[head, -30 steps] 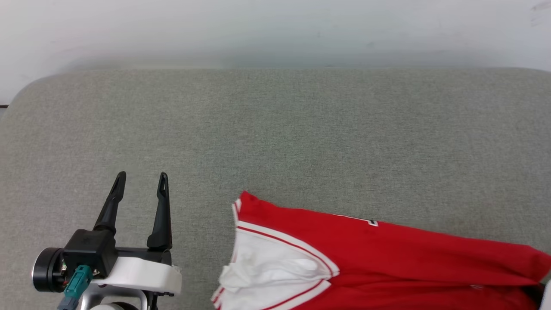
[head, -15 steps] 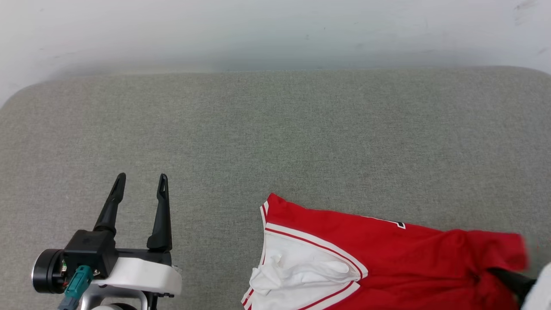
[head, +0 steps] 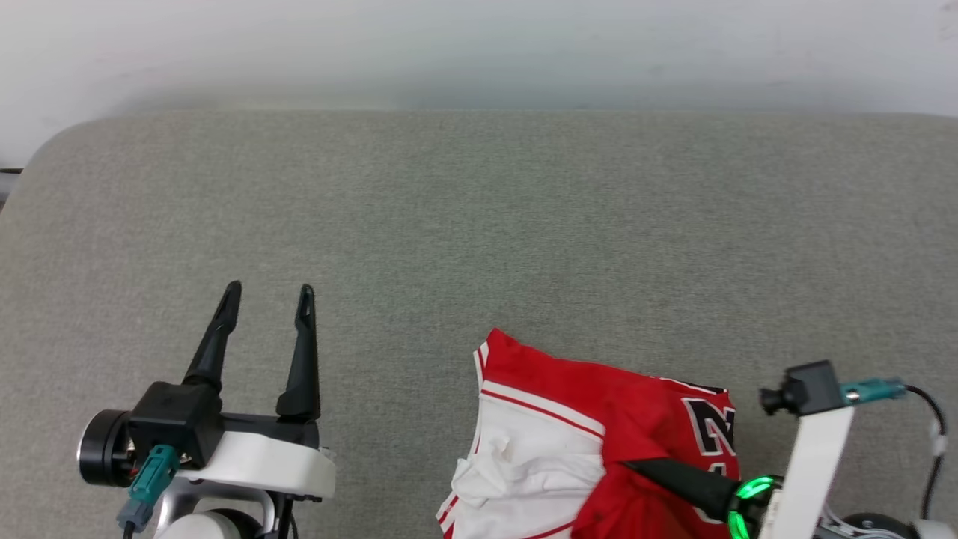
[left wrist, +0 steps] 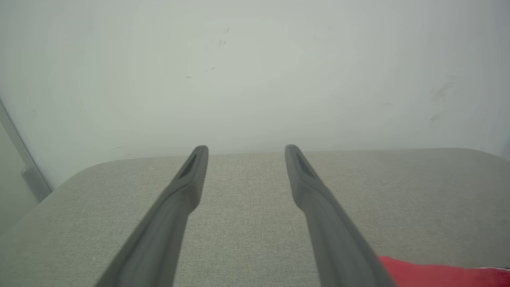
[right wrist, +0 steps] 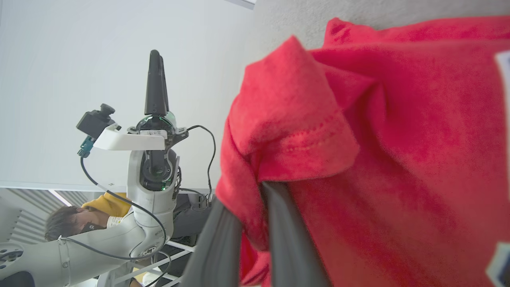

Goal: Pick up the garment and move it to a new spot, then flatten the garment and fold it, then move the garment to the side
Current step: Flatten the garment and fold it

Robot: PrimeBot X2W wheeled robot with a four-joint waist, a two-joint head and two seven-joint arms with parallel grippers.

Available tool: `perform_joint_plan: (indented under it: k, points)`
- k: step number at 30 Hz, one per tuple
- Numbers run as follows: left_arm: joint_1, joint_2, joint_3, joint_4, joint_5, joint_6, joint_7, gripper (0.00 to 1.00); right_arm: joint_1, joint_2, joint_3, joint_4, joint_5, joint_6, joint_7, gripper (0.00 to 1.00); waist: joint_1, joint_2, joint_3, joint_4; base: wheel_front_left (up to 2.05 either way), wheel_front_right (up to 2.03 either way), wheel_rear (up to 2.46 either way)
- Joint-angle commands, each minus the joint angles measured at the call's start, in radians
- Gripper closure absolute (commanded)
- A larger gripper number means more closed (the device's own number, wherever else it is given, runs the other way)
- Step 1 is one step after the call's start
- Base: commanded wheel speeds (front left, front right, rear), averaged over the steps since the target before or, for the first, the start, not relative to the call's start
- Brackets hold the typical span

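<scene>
Your right gripper [head: 650, 473] has bunched the soft red garment [head: 599, 408] at lower right, fingers pinching its stitched hem; left gripper [head: 269, 292] gapes empty over woven grey upholstery [head: 479, 224].

The shirt [head: 599, 419] lay crumpled at the near edge of the grey cushion [head: 479, 224]. Its red body was heaped on itself, its white sleeve with striped trim faced left, and its black-and-white lettering faced right. My right claw [right wrist: 251, 199] pinched a red fold.
</scene>
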Motion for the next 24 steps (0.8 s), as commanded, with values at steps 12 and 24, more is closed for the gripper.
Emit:
perform_joint_plan:
  k: [12,24]
  points:
    - [-0.066,-0.047,-0.024,0.029,0.004,-0.024,-0.027,0.00,-0.093,0.022,0.237,0.106,-0.010,0.000,-0.137,1.00,0.0000,0.0000,0.072,0.106,0.00,0.00,0.00]
    - [-0.094,-0.078,-0.017,0.075,0.005,-0.045,-0.058,0.00,-0.148,-0.029,0.330,0.262,-0.088,0.000,-0.356,0.00,0.0000,0.0000,0.111,0.118,0.00,0.00,0.00]
